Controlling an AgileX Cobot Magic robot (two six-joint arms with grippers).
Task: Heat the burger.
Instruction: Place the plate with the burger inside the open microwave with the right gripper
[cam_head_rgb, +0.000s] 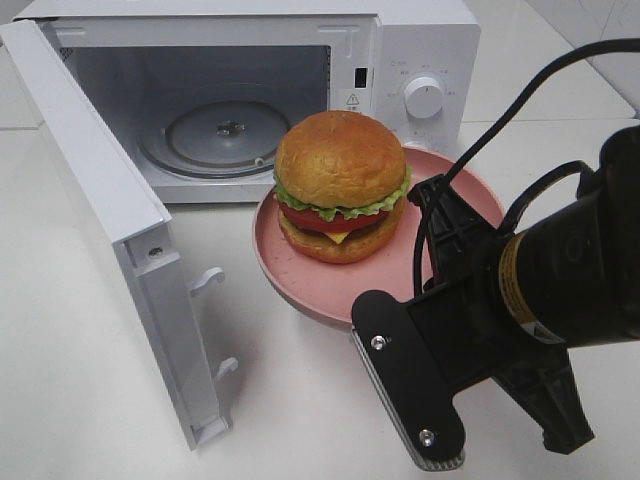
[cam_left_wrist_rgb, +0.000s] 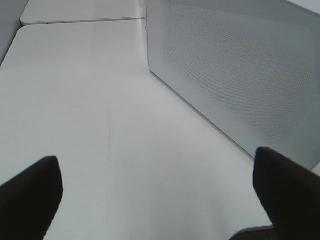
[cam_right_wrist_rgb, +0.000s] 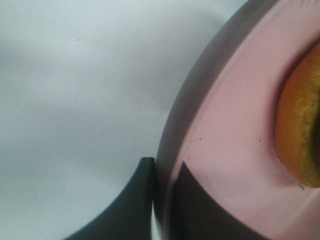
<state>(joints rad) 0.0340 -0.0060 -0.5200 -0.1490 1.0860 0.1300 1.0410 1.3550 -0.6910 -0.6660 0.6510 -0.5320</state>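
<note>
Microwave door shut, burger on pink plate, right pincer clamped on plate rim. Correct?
No: the door is open, swung wide in the exterior high view. The rest holds: burger on the plate, right pincer clamped on its rim.

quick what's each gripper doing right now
left gripper: open, holding nothing
right gripper: shut on the rim of the pink plate carrying the burger

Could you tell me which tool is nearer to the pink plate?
Right. The right tool is shut on the rim of the pink plate; the left tool stands open over the table beside the microwave door, far from it.
</note>
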